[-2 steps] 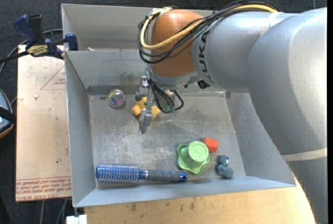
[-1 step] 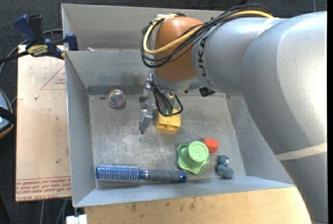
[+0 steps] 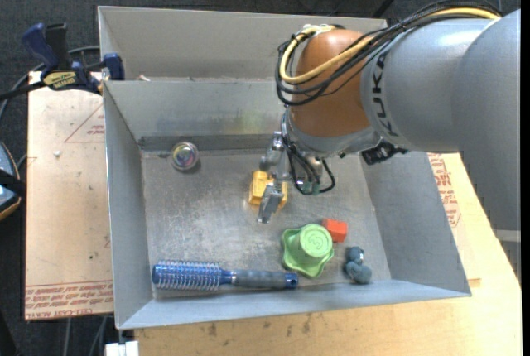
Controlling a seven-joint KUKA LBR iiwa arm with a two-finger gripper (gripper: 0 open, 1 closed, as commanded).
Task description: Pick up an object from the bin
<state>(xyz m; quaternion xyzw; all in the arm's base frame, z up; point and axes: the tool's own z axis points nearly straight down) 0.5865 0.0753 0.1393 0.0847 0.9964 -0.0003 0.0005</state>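
Yellow block point(image 3: 259, 187) at the claw point(image 3: 269, 208) seemingly lies lengthwise front-to-back.

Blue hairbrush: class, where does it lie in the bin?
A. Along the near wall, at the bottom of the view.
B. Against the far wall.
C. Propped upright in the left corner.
A: the blue hairbrush lies flat along the near wall of the bin, left of the green scalloped lid.

Item: we are logging one small yellow block point(image 3: 260, 187), chunky and short.
Pose: we are seeing it sitting slightly tilted, its right side hidden behind the gripper point(image 3: 269, 199).
Place: we are finding it lying mid-floor in the bin point(image 3: 124, 172), well apart from every wall.
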